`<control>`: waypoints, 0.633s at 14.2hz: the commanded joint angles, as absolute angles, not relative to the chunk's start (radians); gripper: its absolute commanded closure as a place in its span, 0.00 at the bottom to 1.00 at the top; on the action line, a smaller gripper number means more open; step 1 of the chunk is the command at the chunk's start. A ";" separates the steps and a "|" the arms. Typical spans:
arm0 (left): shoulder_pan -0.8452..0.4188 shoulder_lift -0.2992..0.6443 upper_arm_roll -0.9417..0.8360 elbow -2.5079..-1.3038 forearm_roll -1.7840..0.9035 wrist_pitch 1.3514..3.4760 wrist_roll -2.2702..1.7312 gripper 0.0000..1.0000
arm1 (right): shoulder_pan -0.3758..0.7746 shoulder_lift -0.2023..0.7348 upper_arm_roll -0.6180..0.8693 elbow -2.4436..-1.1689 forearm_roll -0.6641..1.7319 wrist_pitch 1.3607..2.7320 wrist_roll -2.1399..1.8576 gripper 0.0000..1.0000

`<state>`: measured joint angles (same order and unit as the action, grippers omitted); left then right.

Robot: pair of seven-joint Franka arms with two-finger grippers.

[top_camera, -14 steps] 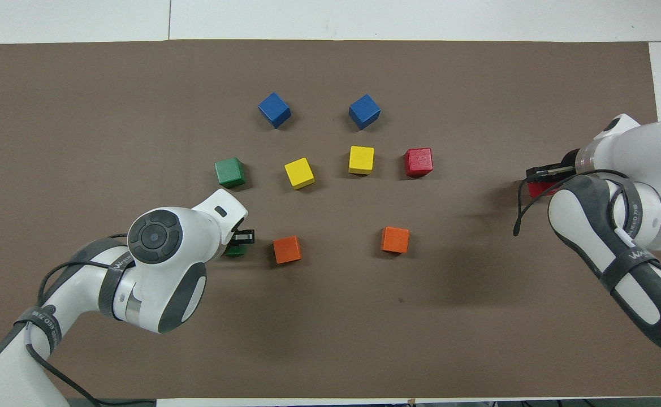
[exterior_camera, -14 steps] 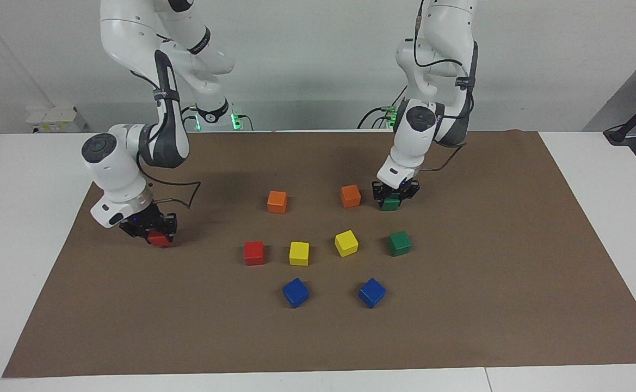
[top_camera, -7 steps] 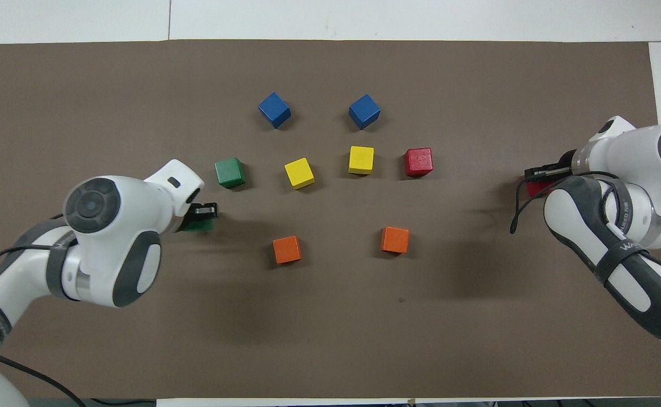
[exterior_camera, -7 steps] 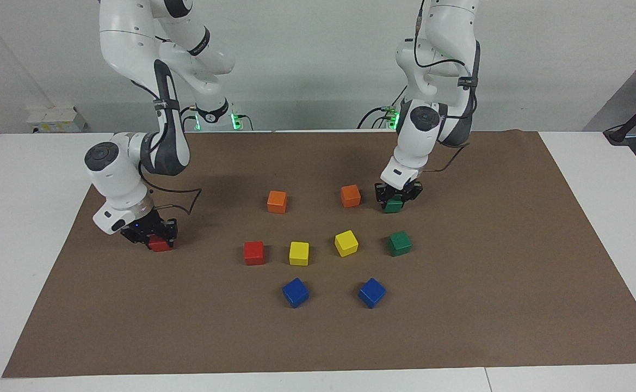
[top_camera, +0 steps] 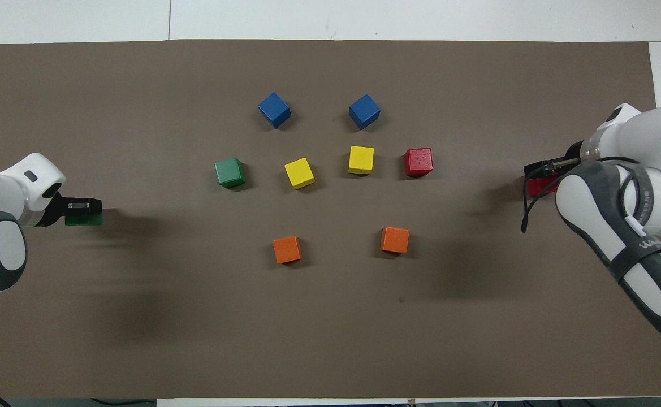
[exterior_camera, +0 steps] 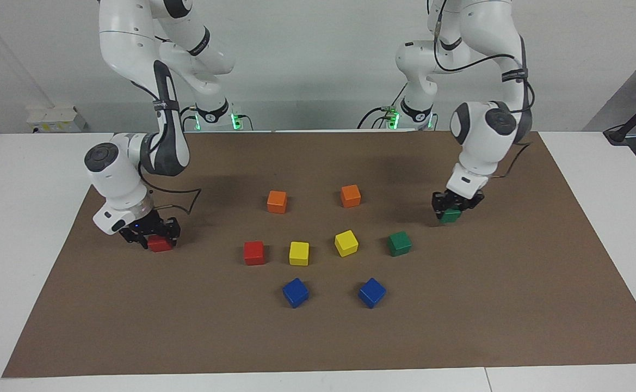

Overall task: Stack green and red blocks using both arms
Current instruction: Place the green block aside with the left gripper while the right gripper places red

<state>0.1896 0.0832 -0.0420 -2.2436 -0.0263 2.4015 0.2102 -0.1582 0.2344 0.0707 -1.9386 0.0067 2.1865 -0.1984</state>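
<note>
My left gripper is shut on a dark green block and holds it just above the brown mat, toward the left arm's end; both also show in the overhead view, the gripper and the block. My right gripper is open at a red block that sits low at the mat, toward the right arm's end; in the overhead view the gripper partly hides this block. A second green block and a second red block lie loose in the middle row.
Two orange cubes lie nearer the robots. Two yellow cubes lie between the loose red and green blocks. Two blue cubes lie farthest from the robots. The brown mat covers the white table.
My left gripper has carried the green block from beside the orange cube out toward the left arm's end of the mat. My right gripper has opened at the red block.
</note>
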 commanded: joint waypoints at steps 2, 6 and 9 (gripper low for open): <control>0.229 0.147 -0.057 -2.232 -0.043 2.454 0.255 1.00 | -0.048 0.265 0.078 -1.634 -0.056 1.878 0.001 0.00; 0.232 0.176 -0.057 -2.232 -0.043 2.482 0.261 1.00 | 0.165 0.328 0.078 -1.609 -0.066 2.019 0.543 0.00; 0.233 0.178 -0.055 -2.232 -0.041 2.480 0.297 1.00 | 0.202 0.379 0.078 -1.612 -0.075 2.072 0.546 0.00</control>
<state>0.2187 0.1497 -0.0475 -2.2410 -0.0263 2.4524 0.2502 0.2069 0.3259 0.0796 -1.6466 -0.0644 2.0507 0.5424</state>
